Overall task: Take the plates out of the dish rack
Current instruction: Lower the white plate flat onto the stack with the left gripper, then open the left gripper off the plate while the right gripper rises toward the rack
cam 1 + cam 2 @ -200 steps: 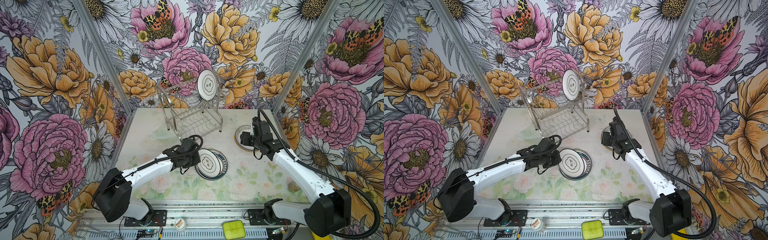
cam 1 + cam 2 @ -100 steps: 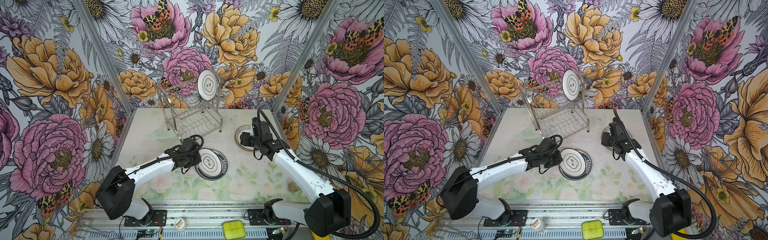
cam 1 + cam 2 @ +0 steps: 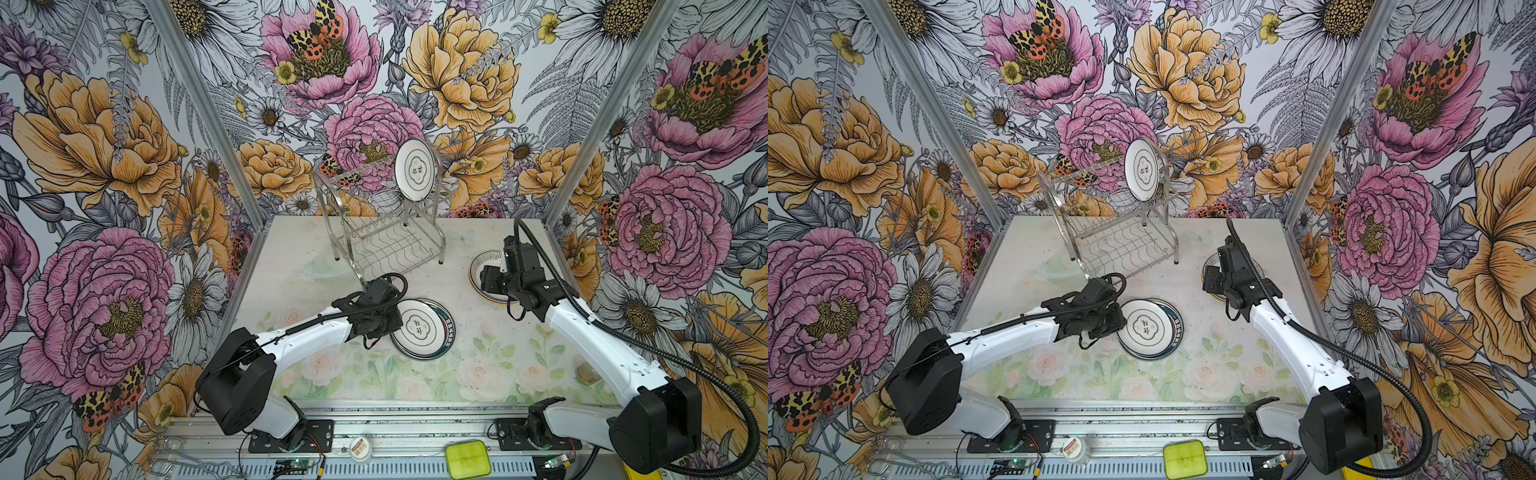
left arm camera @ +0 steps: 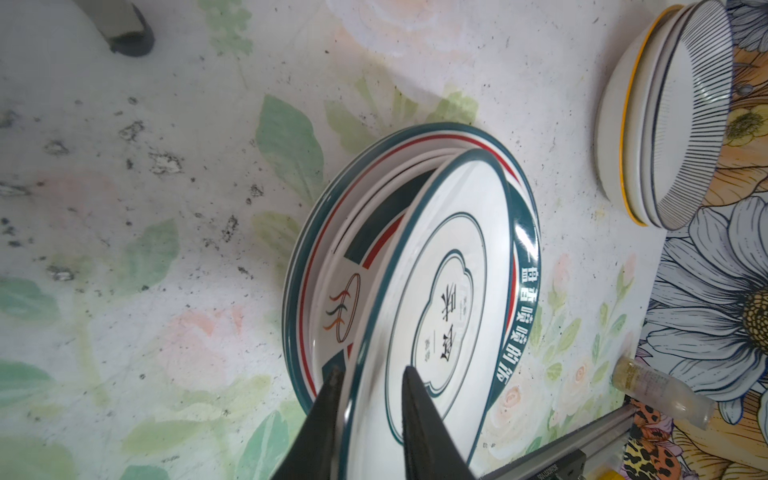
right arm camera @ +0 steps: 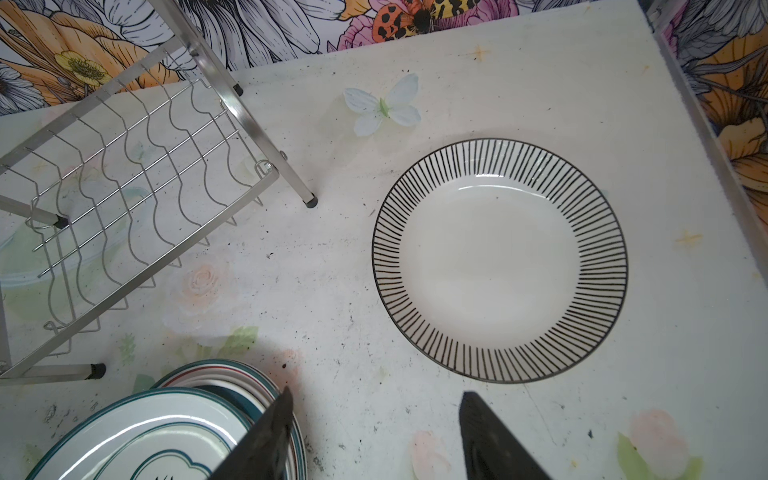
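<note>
The dish rack [image 3: 386, 232] [image 3: 1113, 243] stands at the back of the table with one cloud-emblem plate [image 3: 415, 169] [image 3: 1142, 169] upright in its upper tier. A second cloud-emblem plate [image 3: 417, 324] [image 4: 449, 266] rests tilted on a stack of teal-rimmed plates [image 3: 444, 332] [image 5: 232, 376] at mid table. My left gripper [image 4: 372, 370] [image 3: 395, 322] straddles that plate's rim, its jaws open wider than the rim is thick. My right gripper [image 5: 376, 392] [image 3: 488, 282] hangs open and empty over bare table beside a stripe-rimmed plate [image 5: 498, 262] [image 3: 482, 262].
The stripe-rimmed plate tops a small stack [image 4: 665, 112] near the right wall. A small clear bottle [image 4: 660, 392] lies by the front right edge. Flowered walls close in three sides, and a metal rail with a green box [image 3: 467, 459] runs along the front.
The cloud-emblem plate has come down onto the teal-rimmed stack and the left jaws have loosened around its rim. The right arm has barely moved.
</note>
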Tool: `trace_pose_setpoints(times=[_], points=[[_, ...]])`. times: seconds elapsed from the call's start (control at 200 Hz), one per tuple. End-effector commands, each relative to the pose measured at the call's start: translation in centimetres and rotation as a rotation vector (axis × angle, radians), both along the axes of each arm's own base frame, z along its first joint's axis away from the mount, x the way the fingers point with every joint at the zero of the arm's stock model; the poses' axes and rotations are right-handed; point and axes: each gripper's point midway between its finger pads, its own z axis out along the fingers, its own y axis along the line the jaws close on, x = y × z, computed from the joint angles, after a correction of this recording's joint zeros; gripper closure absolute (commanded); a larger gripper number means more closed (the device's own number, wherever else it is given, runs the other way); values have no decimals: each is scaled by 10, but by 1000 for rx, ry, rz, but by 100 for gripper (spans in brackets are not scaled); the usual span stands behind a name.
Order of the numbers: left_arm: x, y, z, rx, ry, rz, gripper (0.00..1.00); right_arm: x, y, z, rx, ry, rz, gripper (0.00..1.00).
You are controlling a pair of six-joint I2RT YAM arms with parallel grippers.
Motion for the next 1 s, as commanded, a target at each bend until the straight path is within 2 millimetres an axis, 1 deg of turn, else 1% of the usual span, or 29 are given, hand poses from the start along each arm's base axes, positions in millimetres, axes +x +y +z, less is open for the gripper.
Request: trace_pose_setpoints(times=[0.0,0.135,0.21,0.31,0.43,0.59,0.686,0.766,0.821,0.886,0.996], points=[[-2,-4,-8,2,14,-7,73,-5,-2,8,4,-20,7,34],[-2,-6,-13,11,26,-12,72,-7,-3,11,0,-25,8,34],[-3,-9,-16,15,34,-20,70,-9,-4,11,-3,-25,7,33],[-3,-12,-16,14,36,-26,59,-10,-4,10,-3,-23,7,33],[-2,-16,-16,17,35,-34,51,-10,-5,8,-4,-18,5,33],[-3,-19,-17,19,35,-45,47,-11,-4,7,-7,-14,17,33],[-3,-20,-15,26,30,-42,43,-10,3,10,0,-21,62,33],[-3,-14,-11,64,17,-33,39,-8,8,20,4,-43,99,33],[-3,-9,-6,86,5,-30,38,-7,12,28,6,-63,121,33],[-1,-2,-1,115,-18,-25,35,-3,17,41,15,-93,150,33],[2,13,10,164,-64,-24,32,4,30,70,32,-167,219,32]])
